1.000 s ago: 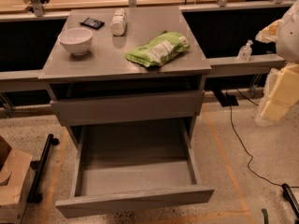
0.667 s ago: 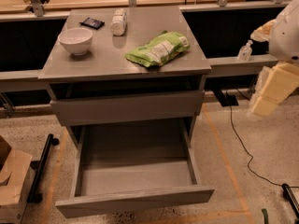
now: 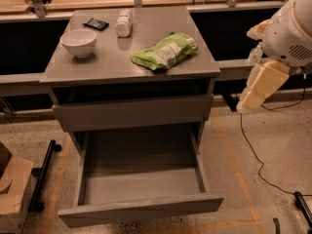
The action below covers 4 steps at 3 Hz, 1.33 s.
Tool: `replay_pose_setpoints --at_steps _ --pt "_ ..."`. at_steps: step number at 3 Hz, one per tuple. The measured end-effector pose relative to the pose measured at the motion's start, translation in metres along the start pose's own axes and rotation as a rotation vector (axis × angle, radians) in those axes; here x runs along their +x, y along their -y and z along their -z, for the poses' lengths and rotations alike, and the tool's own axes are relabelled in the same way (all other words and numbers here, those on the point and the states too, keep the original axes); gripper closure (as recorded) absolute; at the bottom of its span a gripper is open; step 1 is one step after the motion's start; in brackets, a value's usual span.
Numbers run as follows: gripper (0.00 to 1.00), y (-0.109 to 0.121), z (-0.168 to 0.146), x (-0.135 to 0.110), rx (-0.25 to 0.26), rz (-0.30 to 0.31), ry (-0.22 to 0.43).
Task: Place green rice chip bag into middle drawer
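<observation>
While green rice chip bag (image 3: 165, 51) near bowl (image 3: 78, 42), middle drawer (image 3: 141, 210) open; tool (image 3: 253, 94) far right, state unclear.

A single camera looks down from high in front of the grey bench (image 3: 105, 65), facing its front and tilted steeply. The bench top fills the upper half and the pulled-out middle drawer (image 3: 141, 209) the lower. The view is close, with floor (image 3: 275, 174) showing on both sides. The gripper (image 3: 257, 87) hangs at the right edge, beside the bench's right side.
</observation>
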<state>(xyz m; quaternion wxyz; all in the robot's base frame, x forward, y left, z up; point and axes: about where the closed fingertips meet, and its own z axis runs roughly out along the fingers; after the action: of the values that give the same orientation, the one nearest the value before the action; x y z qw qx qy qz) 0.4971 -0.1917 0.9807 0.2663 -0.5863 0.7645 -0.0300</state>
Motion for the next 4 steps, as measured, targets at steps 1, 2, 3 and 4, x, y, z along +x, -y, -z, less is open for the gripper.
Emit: replay_pose_setpoints --at_steps 1,2,3,4 --pt "0.0 0.011 -0.006 -0.008 0.043 -0.062 0.061" --pt "0.0 0.048 -0.022 -0.043 0.1 -0.139 0.237" --pt "0.0 0.088 -0.045 -0.083 0.125 -0.21 0.408" --pt "0.0 0.091 -0.047 -0.084 0.134 -0.216 0.418"
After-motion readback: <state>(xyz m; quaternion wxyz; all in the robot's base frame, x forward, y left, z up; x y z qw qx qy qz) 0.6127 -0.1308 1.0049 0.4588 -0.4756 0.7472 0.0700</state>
